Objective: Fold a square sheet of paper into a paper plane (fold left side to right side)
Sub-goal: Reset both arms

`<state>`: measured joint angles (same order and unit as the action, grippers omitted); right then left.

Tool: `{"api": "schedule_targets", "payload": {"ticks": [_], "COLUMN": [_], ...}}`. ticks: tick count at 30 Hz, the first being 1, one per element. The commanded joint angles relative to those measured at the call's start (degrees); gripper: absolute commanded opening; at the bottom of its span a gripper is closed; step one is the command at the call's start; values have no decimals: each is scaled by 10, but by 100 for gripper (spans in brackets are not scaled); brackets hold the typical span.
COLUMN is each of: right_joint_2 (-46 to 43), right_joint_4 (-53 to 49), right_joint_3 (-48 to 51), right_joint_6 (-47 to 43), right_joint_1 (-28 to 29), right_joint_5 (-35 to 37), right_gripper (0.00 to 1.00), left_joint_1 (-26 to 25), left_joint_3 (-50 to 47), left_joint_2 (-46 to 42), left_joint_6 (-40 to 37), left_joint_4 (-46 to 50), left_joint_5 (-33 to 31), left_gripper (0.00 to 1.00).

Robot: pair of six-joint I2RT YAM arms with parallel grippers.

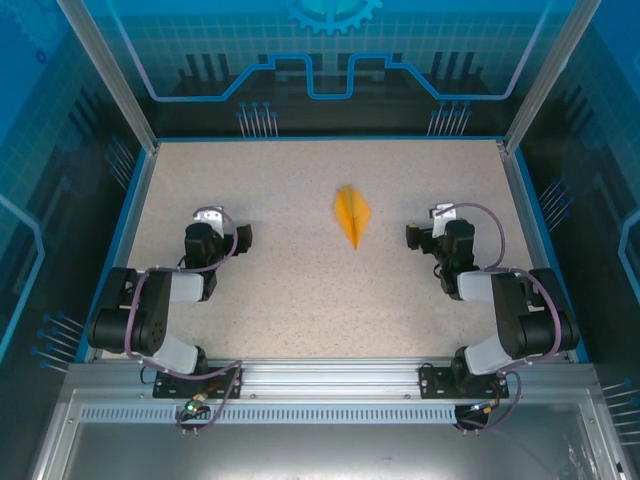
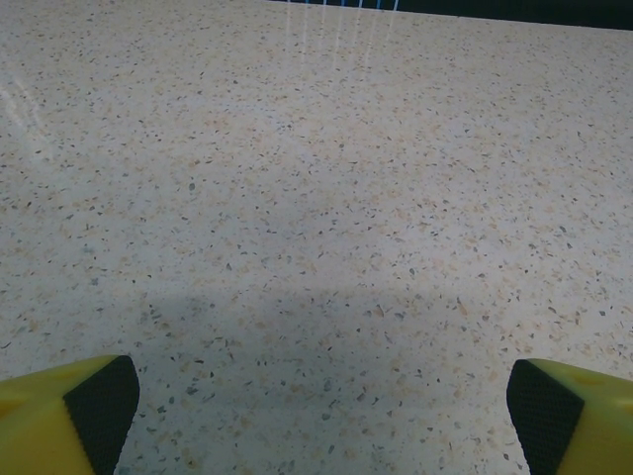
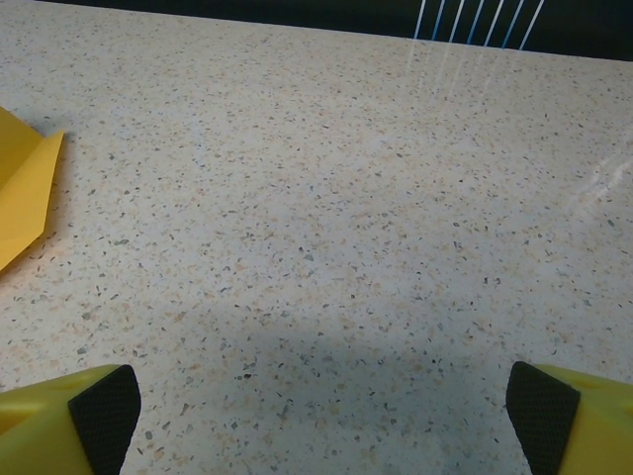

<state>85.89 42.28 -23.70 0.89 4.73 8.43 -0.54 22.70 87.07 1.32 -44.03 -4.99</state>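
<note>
Noting my left tool (image 1: pixel 243 237) and right tool (image 1: pixel 413 235) both wide open, empty, the paper plane (image 1: pixel 351 214) flat between them, tip toward 6 o'clock, I judge folding done: avoid brushing it.

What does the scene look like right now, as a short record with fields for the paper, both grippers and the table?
paper: paper plane, orange, folded into a narrow kite shape, tip toward the near edge
resting on: speckled table, lying free between the two grippers
left gripper: open, holding nothing, apart from the plane
right gripper: open, holding nothing, the nearer one to the plane
task state: folding looks finished
</note>
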Motion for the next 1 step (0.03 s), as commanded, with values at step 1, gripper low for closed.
{"api": "schedule_targets", "payload": {"ticks": [1], "right_joint_2": [2], "right_joint_4": [15], "right_joint_3": [-6], "right_joint_6": [-9], "right_joint_1": [-4], "right_joint_5": [-10], "right_gripper": [99], "left_joint_1": [5], "left_joint_3": [11], "left_joint_2": [-2], "left_joint_6": [-10], "left_joint_4": [-12], "left_joint_5": [16], "left_gripper": [99]}}
